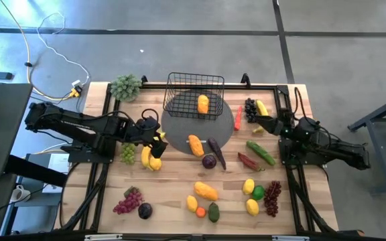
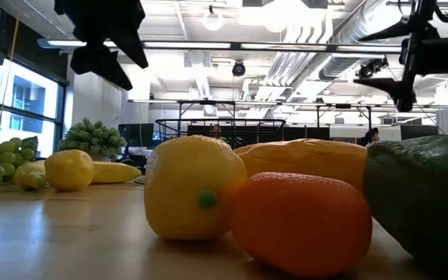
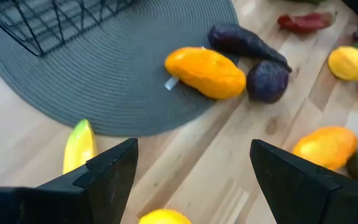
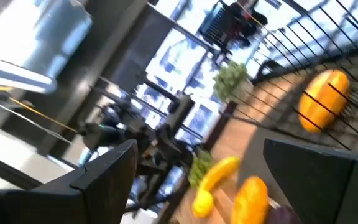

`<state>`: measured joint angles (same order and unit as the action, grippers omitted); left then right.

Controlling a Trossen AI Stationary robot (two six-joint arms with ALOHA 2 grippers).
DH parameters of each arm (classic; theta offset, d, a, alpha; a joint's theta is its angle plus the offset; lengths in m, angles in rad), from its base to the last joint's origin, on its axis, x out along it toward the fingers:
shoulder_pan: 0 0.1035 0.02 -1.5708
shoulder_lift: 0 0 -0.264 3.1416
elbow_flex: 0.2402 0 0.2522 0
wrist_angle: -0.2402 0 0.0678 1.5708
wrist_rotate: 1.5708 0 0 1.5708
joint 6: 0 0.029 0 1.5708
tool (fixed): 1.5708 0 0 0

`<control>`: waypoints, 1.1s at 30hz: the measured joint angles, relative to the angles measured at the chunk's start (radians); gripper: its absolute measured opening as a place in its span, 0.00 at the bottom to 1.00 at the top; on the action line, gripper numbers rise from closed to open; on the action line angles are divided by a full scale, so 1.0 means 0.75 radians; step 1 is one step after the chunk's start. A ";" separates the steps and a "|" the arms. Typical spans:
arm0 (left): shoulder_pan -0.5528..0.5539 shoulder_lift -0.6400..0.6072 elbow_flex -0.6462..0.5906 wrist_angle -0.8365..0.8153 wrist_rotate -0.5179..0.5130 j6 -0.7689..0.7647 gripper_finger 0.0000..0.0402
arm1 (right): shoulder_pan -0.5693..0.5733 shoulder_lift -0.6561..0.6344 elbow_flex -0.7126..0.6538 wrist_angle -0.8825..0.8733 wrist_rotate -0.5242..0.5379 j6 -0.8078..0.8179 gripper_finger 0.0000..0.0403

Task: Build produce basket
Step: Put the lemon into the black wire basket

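L gripper spread, hovering over bananas left-centre, prob next pick. R gripper spread too, moving, at right. Basket w/ one mango.

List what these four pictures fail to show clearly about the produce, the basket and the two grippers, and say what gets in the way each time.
- Black wire-mesh basket, low view: only its rim shows; the yellow lemon and orange fruit hide the rest.
- Dark green fruit, low view: cut off by the edge, kind unclear.
- Yellow banana, left wrist view: partly behind the open left gripper.
- Open right gripper, right wrist view: blurred; the grapes beside it go unseen.
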<state>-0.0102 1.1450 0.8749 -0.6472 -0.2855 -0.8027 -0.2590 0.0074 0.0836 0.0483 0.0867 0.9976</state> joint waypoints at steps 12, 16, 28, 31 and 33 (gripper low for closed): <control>0.057 0.000 0.000 0.000 0.020 0.036 0.75 | 0.000 0.273 0.346 -0.313 0.058 -0.050 0.82; 0.058 0.000 0.000 0.000 0.021 0.063 0.75 | 0.000 0.423 0.496 -0.564 0.005 -0.038 0.82; 0.058 0.000 0.000 -0.004 0.028 0.098 0.75 | 0.123 0.815 0.823 -0.935 -0.107 0.139 0.82; 0.058 0.000 0.000 -0.004 0.028 0.098 0.75 | 0.220 0.899 0.860 -0.976 -0.106 0.301 0.82; 0.058 0.000 0.000 -0.004 0.028 0.099 0.75 | 0.292 0.952 0.874 -0.976 -0.106 0.414 0.82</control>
<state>0.0334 1.1450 0.8749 -0.6502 -0.2646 -0.7287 -0.0397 0.7213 0.7394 -0.6840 0.0068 1.3080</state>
